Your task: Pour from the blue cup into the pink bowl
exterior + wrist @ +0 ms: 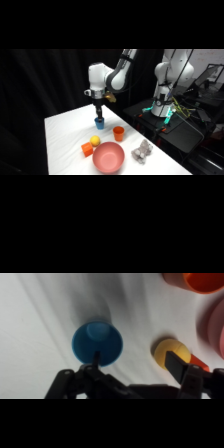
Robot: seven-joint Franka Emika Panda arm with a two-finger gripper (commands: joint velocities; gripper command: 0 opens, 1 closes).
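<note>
The fingers (131,360) are open over one side of the blue cup (97,344), both tips still above its rim; they do not pinch the wall yet. The cup stands upright on the white bench (62,137) (far end), well apart from the pink bowl (108,157). Grasping step; next, judging by this, lower, close firmly, lift, carry toward the bowl past the yellow ball (95,140)

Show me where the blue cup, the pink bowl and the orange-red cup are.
blue cup (97,343): wrist view, on its inside bottom.
pink bowl (108,156): side view, on its inner surface.
orange-red cup (118,133): side view, on its outer wall.
</note>
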